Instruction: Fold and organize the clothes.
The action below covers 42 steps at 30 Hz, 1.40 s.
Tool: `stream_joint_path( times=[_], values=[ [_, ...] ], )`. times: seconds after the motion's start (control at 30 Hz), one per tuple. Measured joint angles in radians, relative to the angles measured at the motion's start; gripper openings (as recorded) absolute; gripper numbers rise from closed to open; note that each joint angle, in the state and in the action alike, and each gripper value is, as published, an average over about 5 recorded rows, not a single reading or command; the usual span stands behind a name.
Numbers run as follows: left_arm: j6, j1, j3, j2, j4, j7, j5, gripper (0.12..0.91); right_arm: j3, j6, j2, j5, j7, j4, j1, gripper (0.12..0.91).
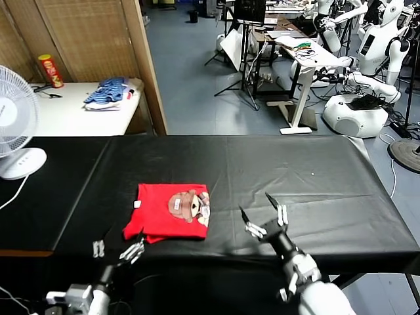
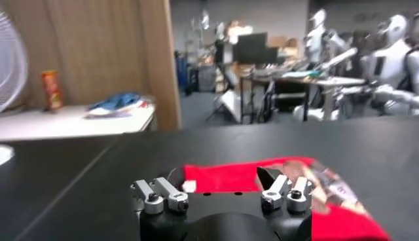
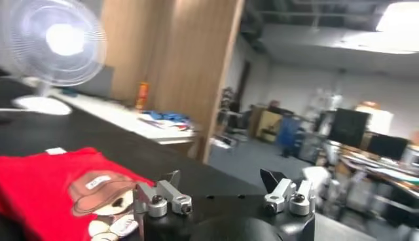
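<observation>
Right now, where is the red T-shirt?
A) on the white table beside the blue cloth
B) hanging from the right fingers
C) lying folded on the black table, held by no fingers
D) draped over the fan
C: the red T-shirt lies folded on the black table, with the left gripper and right gripper both open and clear of it.

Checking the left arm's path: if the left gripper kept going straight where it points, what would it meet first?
Probably the near edge of the folded bright red cotton T-shirt. The open left gripper points at it from just short of it, though its height above the black table is unclear.
</observation>
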Motion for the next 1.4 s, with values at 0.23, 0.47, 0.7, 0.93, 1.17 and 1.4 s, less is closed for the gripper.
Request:
stream_joint_path(
  times=[0.23,0.47,0.7,0.93,1.17,1.4],
  values=[
    [-0.055,0.145,-0.002,-0.02,-0.043,-0.004,0.01,0.798,0.011,-0.062,0.031,-0.015,0.165,0.124,-0.246,0.798],
    [-0.068,0.242,0.006,-0.023,-0.044,-0.02,0.012,0.798,0.028,-0.166,0.037,0.017,0.306,0.255,-0.469,0.798],
    [-0.047,0.289,0.001,-0.022,-0.06,-0.02,0.006,0.798,0.038,-0.209,0.042,0.036,0.333,0.322,-0.588,0.798],
    [-0.035,0.305,-0.015,-0.02,-0.076,-0.018,-0.009,0.798,0.038,-0.209,0.043,0.035,0.335,0.337,-0.616,0.798],
    [-0.033,0.306,-0.018,-0.02,-0.078,-0.017,-0.014,0.798,0.038,-0.208,0.043,0.034,0.335,0.341,-0.624,0.798],
    [-0.036,0.307,-0.019,-0.02,-0.07,-0.016,-0.017,0.798,0.038,-0.208,0.043,0.034,0.336,0.342,-0.626,0.798]
  ],
)
